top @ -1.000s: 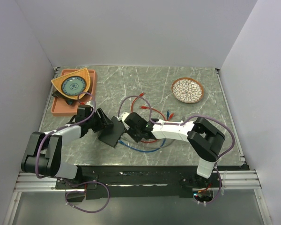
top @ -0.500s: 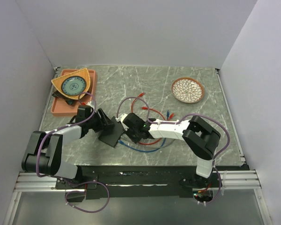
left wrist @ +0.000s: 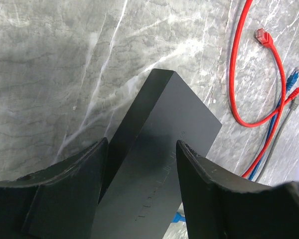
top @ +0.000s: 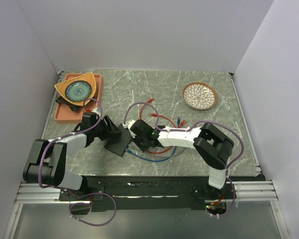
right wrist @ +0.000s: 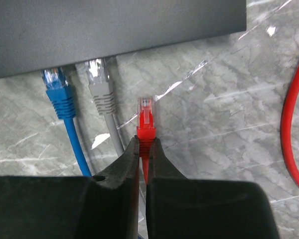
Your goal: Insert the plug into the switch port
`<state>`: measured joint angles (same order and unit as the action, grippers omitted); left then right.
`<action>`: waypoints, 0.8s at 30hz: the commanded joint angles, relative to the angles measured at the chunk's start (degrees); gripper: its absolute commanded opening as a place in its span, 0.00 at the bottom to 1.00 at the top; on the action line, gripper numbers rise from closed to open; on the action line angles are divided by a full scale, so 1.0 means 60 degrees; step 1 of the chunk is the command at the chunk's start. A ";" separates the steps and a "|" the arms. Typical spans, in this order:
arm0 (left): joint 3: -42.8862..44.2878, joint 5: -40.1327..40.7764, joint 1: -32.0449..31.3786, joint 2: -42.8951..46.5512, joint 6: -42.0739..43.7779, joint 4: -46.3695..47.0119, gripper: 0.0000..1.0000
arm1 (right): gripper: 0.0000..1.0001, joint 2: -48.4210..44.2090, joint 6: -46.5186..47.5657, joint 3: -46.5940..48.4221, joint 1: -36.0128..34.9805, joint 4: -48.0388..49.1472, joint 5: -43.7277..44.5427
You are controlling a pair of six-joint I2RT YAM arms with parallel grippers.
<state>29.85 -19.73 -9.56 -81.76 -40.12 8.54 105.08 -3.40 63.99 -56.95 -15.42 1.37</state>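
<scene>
The right claw (right wrist: 144, 145) is pressed together on the red plug (right wrist: 146, 113), pinching the soft red boot just behind the clear head. That looks to me like the place to hold it. The plug is a light, hard bit of plastic, probably slippery at the tip and with a latch tab that could snap, and the springy cable behind it will likely tug it sideways.

The plug hangs just above the marble table (right wrist: 224, 114), near the long edge of the black switch box (right wrist: 114, 25) but apart from it. It is just to the right of the grey plug (right wrist: 98, 82) and the blue plug (right wrist: 57, 84), which sit in that edge. Its long axis runs in line with the claw's fingers, with the clear tip aimed squarely at the edge. I cannot see the port openings themselves.

The left claw (left wrist: 139, 149) straddles the box and has not yet closed on its two sides.
</scene>
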 commanded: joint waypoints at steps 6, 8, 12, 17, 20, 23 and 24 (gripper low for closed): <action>-0.0243 -0.0448 -0.0003 -0.0070 -0.0140 0.0159 0.62 | 0.00 0.0475 -0.0034 0.1082 0.0014 0.0563 0.0168; -0.0286 -0.0477 -0.0003 -0.0056 -0.0154 0.0218 0.61 | 0.00 0.0563 -0.0005 0.1200 0.0014 0.0548 0.0139; -0.0331 -0.0521 -0.0003 -0.0041 -0.0198 0.0262 0.61 | 0.00 0.0739 0.0010 0.1449 0.0014 0.0519 0.0036; -0.0375 -0.0623 -0.0003 -0.0041 -0.0271 0.0350 0.61 | 0.00 0.0871 -0.0005 0.1538 0.0028 0.0504 0.0051; -0.0360 -0.0711 -0.0003 -0.0056 -0.0272 0.0394 0.61 | 0.00 0.0740 -0.0034 0.1363 0.0014 0.0723 0.0153; -0.0346 -0.0726 -0.0003 -0.0070 -0.0242 0.0365 0.61 | 0.00 0.0622 -0.0005 0.1216 0.0014 0.0943 0.0065; -0.0331 -0.0726 -0.0003 -0.0085 -0.0228 0.0365 0.61 | 0.00 0.0593 0.0053 0.1158 0.0014 0.1017 0.0036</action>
<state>28.58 -20.71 -9.08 -81.76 -41.01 10.96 109.80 -3.36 70.46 -56.95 -14.87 1.89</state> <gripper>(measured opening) 0.611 0.057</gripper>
